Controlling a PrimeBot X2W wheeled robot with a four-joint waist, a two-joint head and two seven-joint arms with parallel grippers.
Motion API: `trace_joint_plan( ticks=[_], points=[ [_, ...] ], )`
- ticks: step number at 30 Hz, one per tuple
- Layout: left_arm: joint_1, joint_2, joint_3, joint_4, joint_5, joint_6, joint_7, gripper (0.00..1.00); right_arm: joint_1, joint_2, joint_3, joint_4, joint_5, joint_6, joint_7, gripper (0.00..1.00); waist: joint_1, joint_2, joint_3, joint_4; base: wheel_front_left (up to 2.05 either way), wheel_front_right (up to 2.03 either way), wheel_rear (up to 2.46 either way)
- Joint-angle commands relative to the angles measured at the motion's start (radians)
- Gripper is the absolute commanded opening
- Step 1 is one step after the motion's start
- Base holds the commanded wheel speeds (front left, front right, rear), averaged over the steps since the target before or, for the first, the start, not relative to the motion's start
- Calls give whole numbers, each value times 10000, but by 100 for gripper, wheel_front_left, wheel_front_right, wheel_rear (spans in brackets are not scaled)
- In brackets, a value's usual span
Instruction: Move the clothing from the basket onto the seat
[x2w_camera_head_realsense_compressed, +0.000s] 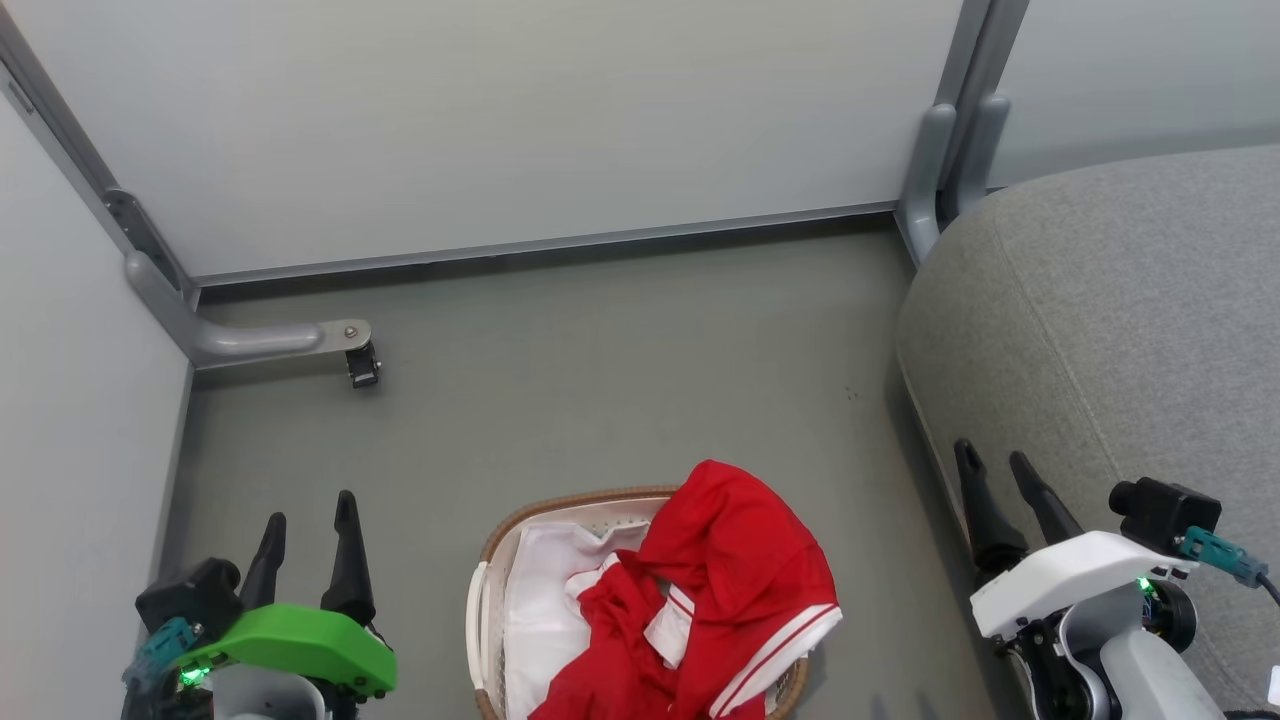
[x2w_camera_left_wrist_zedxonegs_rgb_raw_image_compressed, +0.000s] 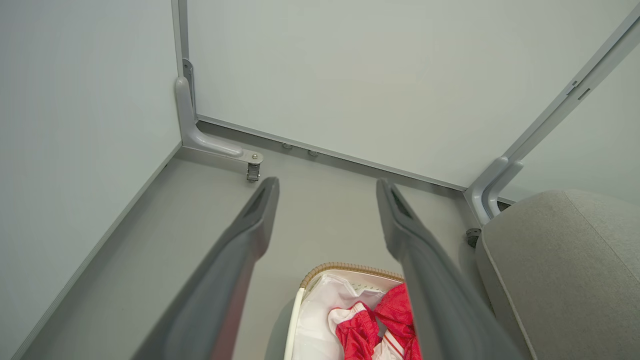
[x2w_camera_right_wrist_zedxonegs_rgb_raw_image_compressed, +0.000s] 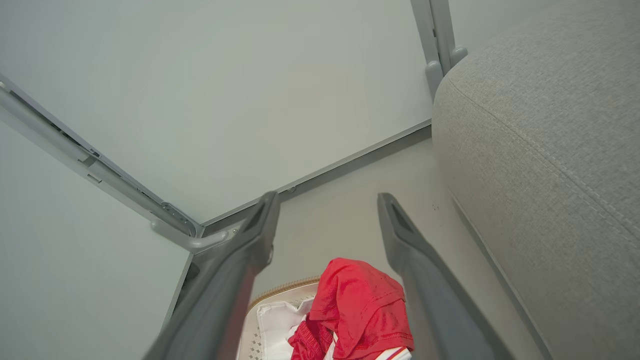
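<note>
Left gripper (x2w_camera_head_realsense_compressed: 310, 510) and right gripper (x2w_camera_head_realsense_compressed: 990, 452) are both spread and hold nothing; their bodies are cut off at the bottom edge. Between them is the clothing (x2w_camera_head_realsense_compressed: 730, 560): crumpled shiny red fabric with white stripes, heaped in the basket (x2w_camera_head_realsense_compressed: 560, 503) and spilling over its right rim, print unreadable. Basket is oval with a woven brown rim and perforated white wall, near end cut off. Seat (x2w_camera_head_realsense_compressed: 1100, 330) is grey woven upholstery, rounded and seamed, running off frame right.

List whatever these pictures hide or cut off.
- White perforated plastic basket with brown woven rim: near end cut by head view's bottom edge.
- Bright red, white-trimmed sportswear: crumpled folds hide any print; piece count unclear.
- Large grey fabric seat: right part cut by head view's edge.
</note>
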Motion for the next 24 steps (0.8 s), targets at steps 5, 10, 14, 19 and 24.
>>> trace_joint_plan(
  ticks=[5,10,14,19,24],
  points=[
    [-234,240,-262,101,691,238,-221,100,-251,-127,131,115,-859,3,-211,100,0,0,-37,-4,0,0,0],
    [-237,305,-459,258,1123,351,-354,100,-244,-178,293,302,-1476,3,-349,100,0,0,-46,3,0,0,0],
    [-186,303,-497,358,1414,437,-453,100,-269,-190,321,443,-1980,3,-442,100,0,0,-49,11,0,0,0],
    [-97,341,-555,401,1824,508,-563,100,-271,-177,333,535,-2570,3,-551,100,0,0,-67,15,0,0,0],
    [-27,273,-485,381,2180,551,-686,100,-273,-115,212,619,-3171,3,-673,100,0,0,-70,32,0,0,0]
  ],
)
